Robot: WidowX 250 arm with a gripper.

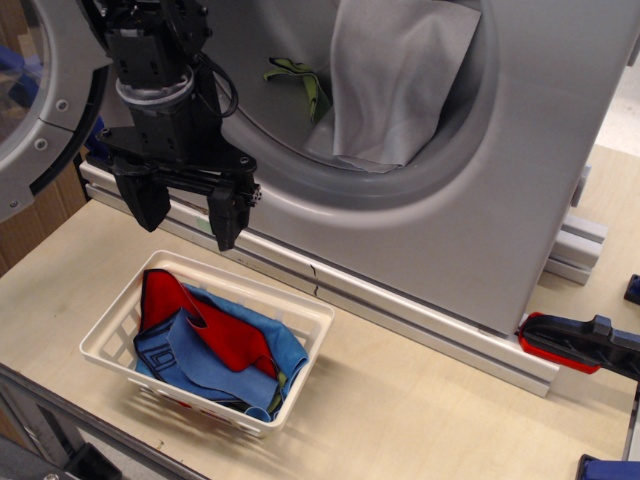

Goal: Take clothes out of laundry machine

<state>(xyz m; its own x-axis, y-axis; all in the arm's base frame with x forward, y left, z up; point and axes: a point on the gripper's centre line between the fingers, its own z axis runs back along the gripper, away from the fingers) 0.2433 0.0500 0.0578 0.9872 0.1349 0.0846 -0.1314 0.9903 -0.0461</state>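
**Jaws open and empty above basket; two cloths left in machine**

The gripper is seen hanging over the far-left end of the basket, fingers pointed down. The jaws are spread wide, and nothing is held between them. The left finger and right finger are both clear of the basket and of its contents.

The machine fills the upper part of the view, with its porthole rim open toward the camera. The door is swung out at the upper left. The machine is carried on a grey rail that runs along its base on the table.

Inside the drum, a grey sheet is draped over the lower rim, with its bottom edge hanging on the rim lip. A green cloth is seen just to the left of it, deeper in, partly crumpled. Whether the two touch cannot be told.

The basket is set on the table in front of the machine, below the porthole's left side. A red cloth and a blue cloth are piled in it, the red lying partly over the blue and reaching the far-left corner. A thin strip of green shows at the basket's near-right edge under the blue.

A red and black tool lies on the table at the right, near the rail's end.
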